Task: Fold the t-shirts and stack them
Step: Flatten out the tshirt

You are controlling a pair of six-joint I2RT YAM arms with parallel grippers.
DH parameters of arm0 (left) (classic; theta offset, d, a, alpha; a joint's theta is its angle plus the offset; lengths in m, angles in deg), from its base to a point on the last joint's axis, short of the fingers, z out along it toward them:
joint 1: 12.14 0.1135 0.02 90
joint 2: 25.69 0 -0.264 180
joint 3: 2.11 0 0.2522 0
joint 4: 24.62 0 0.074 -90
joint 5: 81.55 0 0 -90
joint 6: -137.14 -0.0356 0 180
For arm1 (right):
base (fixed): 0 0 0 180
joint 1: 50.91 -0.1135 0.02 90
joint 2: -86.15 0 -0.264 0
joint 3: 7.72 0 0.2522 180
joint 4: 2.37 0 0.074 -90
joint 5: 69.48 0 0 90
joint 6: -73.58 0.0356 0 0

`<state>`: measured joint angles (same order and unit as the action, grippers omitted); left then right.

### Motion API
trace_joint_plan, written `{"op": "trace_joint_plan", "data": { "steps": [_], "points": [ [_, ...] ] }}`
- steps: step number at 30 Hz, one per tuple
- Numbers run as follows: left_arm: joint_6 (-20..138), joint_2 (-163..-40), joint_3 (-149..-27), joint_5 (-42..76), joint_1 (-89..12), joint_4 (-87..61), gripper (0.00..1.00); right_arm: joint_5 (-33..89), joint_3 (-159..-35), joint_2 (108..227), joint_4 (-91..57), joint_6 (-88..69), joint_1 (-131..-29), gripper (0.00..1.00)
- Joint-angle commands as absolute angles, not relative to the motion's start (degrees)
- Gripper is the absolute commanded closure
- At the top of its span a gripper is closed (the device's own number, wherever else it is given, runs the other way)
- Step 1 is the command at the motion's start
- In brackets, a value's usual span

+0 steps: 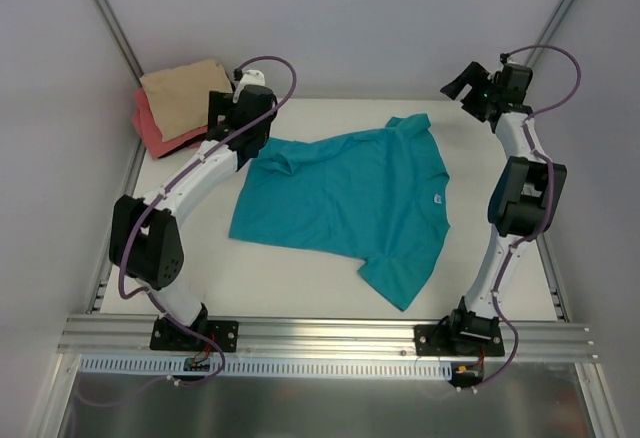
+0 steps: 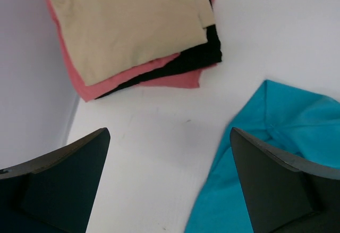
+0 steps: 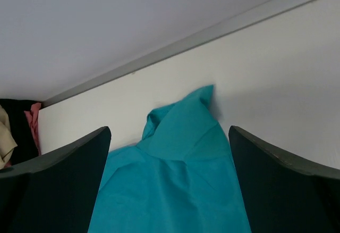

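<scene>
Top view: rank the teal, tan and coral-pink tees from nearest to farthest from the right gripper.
From the right gripper:
1. teal tee, spread mid-table, closest.
2. tan tee, far-left corner, on top.
3. coral-pink tee, beneath it, poking out farther left.

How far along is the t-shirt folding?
Done: tan tee and coral tee sit folded, stacked in the far-left corner. In hand: nothing; left gripper and right gripper are both open, empty. Left: teal tee lies spread, unfolded; fold and stack it.
</scene>
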<state>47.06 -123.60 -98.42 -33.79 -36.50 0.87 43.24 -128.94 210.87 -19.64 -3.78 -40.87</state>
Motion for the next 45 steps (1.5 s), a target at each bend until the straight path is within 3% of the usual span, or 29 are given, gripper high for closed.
{"op": "trace_joint_plan", "data": {
  "steps": [1,5,10,14,16,26,34,45],
  "points": [
    [44.9,-114.9,-95.1,-38.8,-36.7,-7.3,0.01,42.4,-123.9,198.5,-18.4,-7.7,-41.0,0.00],
    [47.1,-110.1,-90.8,-33.0,-36.7,-1.6,0.01,42.3,-113.8,187.9,-19.0,-8.0,-41.4,0.01],
    [57.4,-107.3,-85.4,-12.8,-36.4,4.8,0.01,41.4,-103.4,177.0,-22.9,-8.1,-44.1,0.00],
    [64.3,-114.9,-87.5,4.8,-34.7,4.5,0.12,41.3,-98.5,169.8,-25.9,-7.2,-46.7,0.00],
    [69.4,-119.6,-88.4,10.2,-33.5,1.5,0.13,41.6,-97.6,166.2,-27.3,-6.8,-47.7,0.01],
    [75.9,-137.0,-101.1,19.4,-27.4,-2.5,0.17,43.3,-96.4,157.3,-35.5,-9.0,-48.4,0.00],
    [73.6,-142.7,-111.4,20.1,-24.6,0.7,0.18,42.1,-101.1,161.7,-37.3,-9.1,-49.4,0.01],
    [76.4,-144.7,-110.9,20.1,-21.5,5.4,0.19,39.9,-110.0,168.6,-41.2,-10.4,-49.8,0.01]
  ]
}}
